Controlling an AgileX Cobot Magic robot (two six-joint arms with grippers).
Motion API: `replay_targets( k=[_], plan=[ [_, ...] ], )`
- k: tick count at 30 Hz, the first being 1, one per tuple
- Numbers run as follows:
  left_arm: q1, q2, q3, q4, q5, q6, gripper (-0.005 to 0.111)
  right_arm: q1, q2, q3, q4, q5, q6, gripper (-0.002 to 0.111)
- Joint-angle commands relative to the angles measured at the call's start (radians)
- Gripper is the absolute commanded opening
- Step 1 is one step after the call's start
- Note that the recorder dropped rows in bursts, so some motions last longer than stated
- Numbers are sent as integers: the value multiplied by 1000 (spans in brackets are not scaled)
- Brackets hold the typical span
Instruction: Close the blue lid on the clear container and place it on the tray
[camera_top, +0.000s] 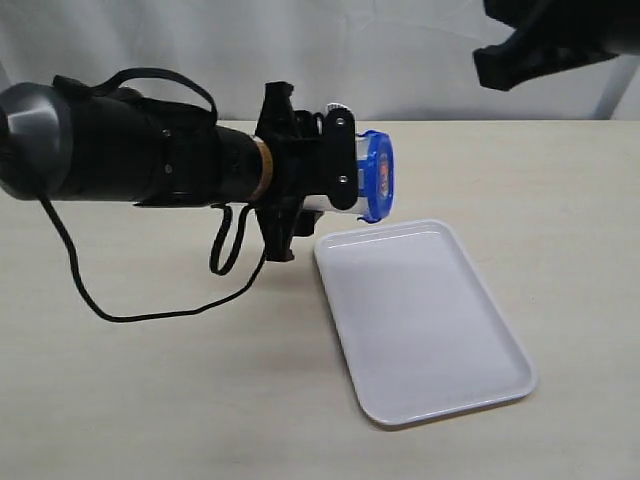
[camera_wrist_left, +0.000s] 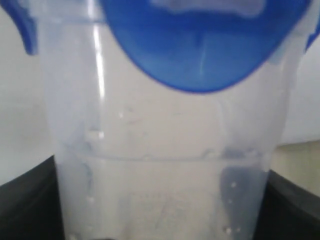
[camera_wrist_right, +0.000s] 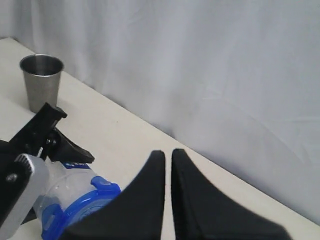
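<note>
The clear container (camera_top: 322, 204) lies on its side in the air, and my left gripper (camera_top: 345, 165) is shut on its body. The blue lid (camera_top: 377, 175) sits on its mouth, facing right, just above the far left corner of the white tray (camera_top: 425, 320). In the left wrist view the container (camera_wrist_left: 165, 165) fills the frame between the two black fingers (camera_wrist_left: 25, 205), with the lid (camera_wrist_left: 200, 50) at its far end. My right gripper (camera_wrist_right: 168, 157) is shut and empty, raised at the upper right (camera_top: 490, 65), apart from the lid (camera_wrist_right: 80, 210).
A grey steel cup (camera_wrist_right: 42, 80) stands upright on the table near the white curtain, beyond the left gripper. A black cable (camera_top: 150, 310) hangs from the left arm and loops onto the table left of the tray.
</note>
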Motion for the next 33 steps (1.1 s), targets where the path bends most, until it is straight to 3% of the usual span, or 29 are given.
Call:
replay_targets(
  k=[1,10,27,33],
  plan=[
    [-73,-9,-52,97,138,30,0,-63,-72,109,4,-86,21,5],
    [-126,99,-60,380,363,28,0,-86,-103,241,4,-235,18,5],
    [-128,141,-60,453,344,26,0,-86,-103,241,4,-238,18,5],
    [-128,141,-60,650,398,29,0,-86,-103,241,4,-238,18,5]
  ],
)
